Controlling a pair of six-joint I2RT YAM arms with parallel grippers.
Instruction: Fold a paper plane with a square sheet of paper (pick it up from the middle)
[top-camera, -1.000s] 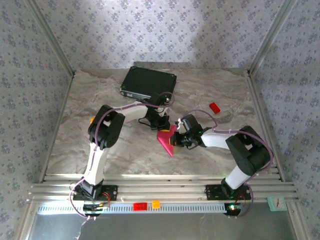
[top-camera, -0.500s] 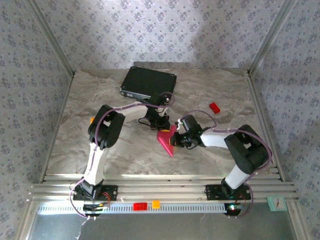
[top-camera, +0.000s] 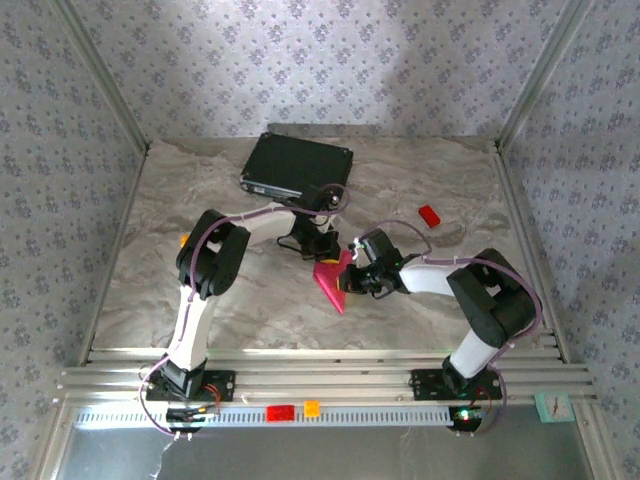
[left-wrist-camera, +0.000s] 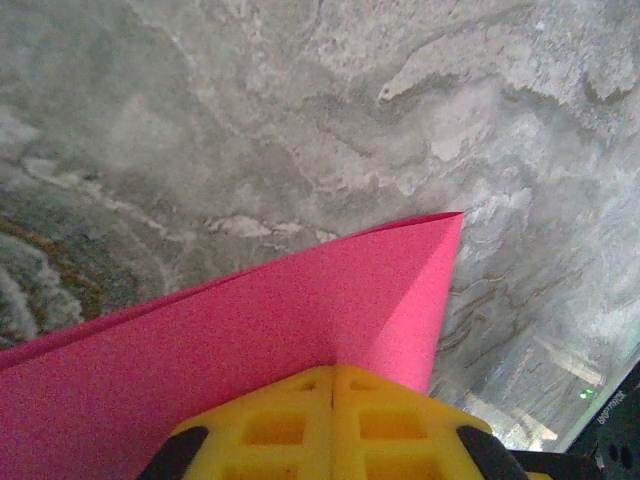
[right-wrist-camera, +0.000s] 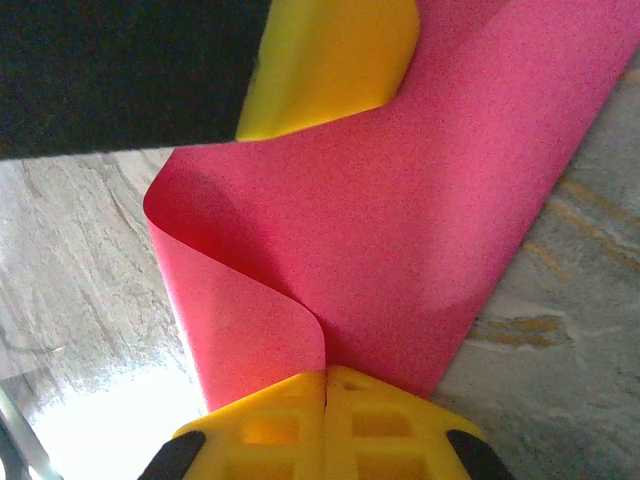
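The magenta-pink sheet of paper (top-camera: 334, 282) hangs folded into a pointed wedge between the two arms at the table's middle, its tip toward the near edge. My left gripper (top-camera: 323, 250) is shut on its far edge. In the left wrist view the paper (left-wrist-camera: 280, 320) spreads out from the closed yellow jaws of the left gripper (left-wrist-camera: 332, 368). My right gripper (top-camera: 353, 272) is shut on the paper's right side. In the right wrist view the paper (right-wrist-camera: 420, 220) curls into a loop and runs into the seam of the right gripper (right-wrist-camera: 326, 372), with the left gripper's yellow finger (right-wrist-camera: 330, 60) above.
A black case (top-camera: 298, 165) lies at the back of the marble table (top-camera: 160, 290). A small red block (top-camera: 429, 215) sits to the right, and a tiny orange cube (top-camera: 184, 240) is beside the left arm. Red (top-camera: 280, 412) and orange (top-camera: 312, 408) pieces rest on the front rail.
The right arm has stayed almost still. Both grippers keep their hold and the paper stays in nearly the same place.
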